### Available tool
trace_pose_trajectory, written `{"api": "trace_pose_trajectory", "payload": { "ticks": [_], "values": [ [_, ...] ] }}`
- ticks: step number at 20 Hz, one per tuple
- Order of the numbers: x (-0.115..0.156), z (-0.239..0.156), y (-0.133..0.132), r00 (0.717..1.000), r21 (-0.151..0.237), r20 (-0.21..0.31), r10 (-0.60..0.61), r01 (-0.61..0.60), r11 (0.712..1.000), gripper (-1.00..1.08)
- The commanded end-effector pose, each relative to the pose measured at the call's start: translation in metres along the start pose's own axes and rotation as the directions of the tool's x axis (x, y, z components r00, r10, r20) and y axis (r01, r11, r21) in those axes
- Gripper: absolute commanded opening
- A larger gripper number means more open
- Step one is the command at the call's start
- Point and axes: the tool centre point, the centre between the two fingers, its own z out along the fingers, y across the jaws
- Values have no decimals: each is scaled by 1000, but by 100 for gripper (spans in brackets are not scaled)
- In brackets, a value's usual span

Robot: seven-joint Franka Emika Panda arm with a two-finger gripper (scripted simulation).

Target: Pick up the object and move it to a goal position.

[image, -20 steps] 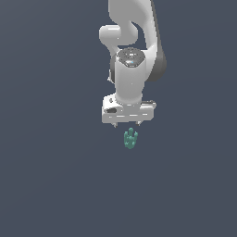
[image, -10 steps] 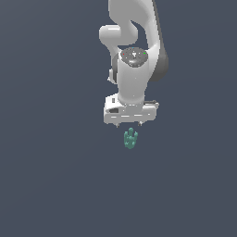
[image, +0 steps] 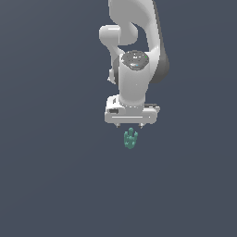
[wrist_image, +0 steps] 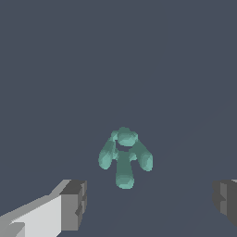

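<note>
The object (image: 130, 139) is a small teal-green lumpy item with stubby prongs, lying on the flat dark grey floor. In the exterior view my white gripper (image: 131, 126) hangs just above it, with the short fingertips close over its top and not touching it. In the wrist view the object (wrist_image: 124, 157) lies ahead of the two fingers and between their lines. The fingers (wrist_image: 73, 203) stand wide apart, the gripper (wrist_image: 148, 203) is open and holds nothing.
A plain dark grey floor (image: 55, 185) surrounds the object. The white arm (image: 134, 55) rises above the gripper toward the top of the exterior view. No other object or marker shows.
The gripper has come down a little and shifted slightly to the exterior view's right, closer over the object. The object has not moved.
</note>
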Motion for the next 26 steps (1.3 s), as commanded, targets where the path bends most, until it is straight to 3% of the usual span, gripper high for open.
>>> {"api": "trace_pose_trajectory", "payload": {
  "ticks": [1, 7, 15, 26],
  "values": [
    [0, 3, -1, 999, -1, 1, 46, -46, 999, 100],
    [0, 13, -5, 982, -6, 2, 188, -188, 982, 100],
    [-1, 25, -9, 931, -14, 0, 366, -366, 931, 100],
    [-1, 33, -12, 879, -20, -4, 477, -477, 879, 100]
  ]
}}
